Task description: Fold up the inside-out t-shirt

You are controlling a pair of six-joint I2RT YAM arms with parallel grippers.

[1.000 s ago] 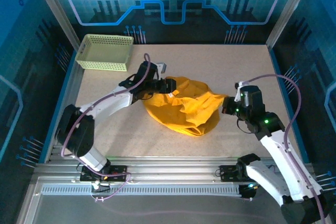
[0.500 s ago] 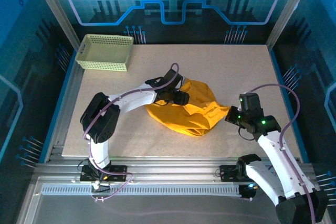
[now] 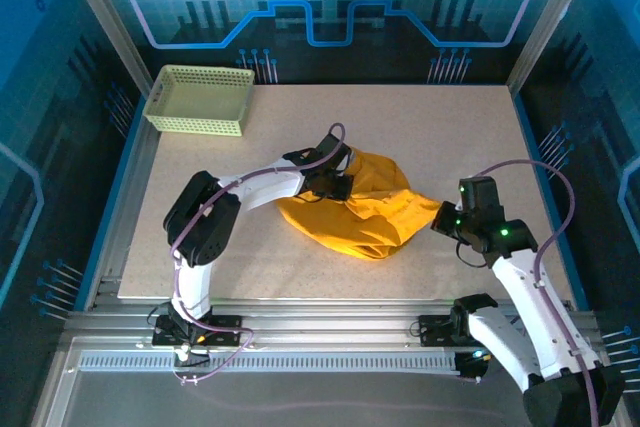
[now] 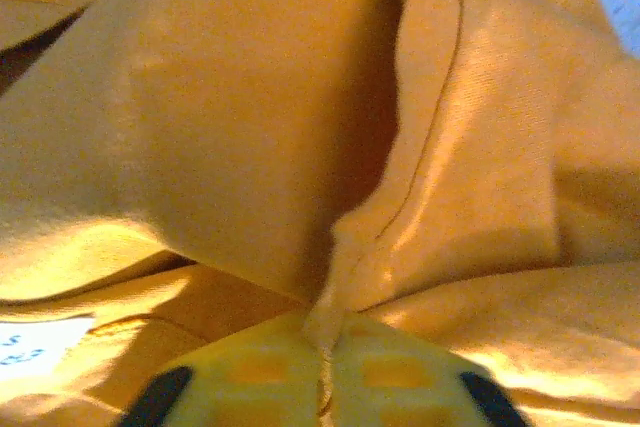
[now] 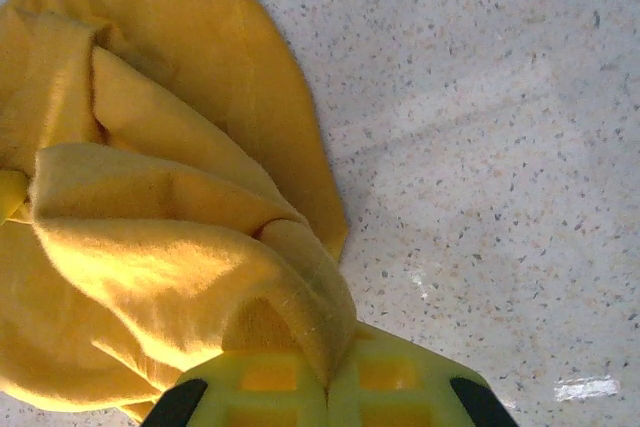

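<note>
Now, past the mesh basket (image 3: 200, 99) at the far left of the table (image 3: 470, 127), the left gripper (image 3: 340, 185) has just snapped shut on a fold of the inside-out t-shirt (image 3: 372, 215), where a moment ago its jaws were open. The shirt lies in a crumpled orange heap mid-table, and on its right side the right gripper (image 3: 440, 219) is pinched tight on a corner of the cloth. With both sides held, I think the arms can pull it flat, which must come before folding.
</note>
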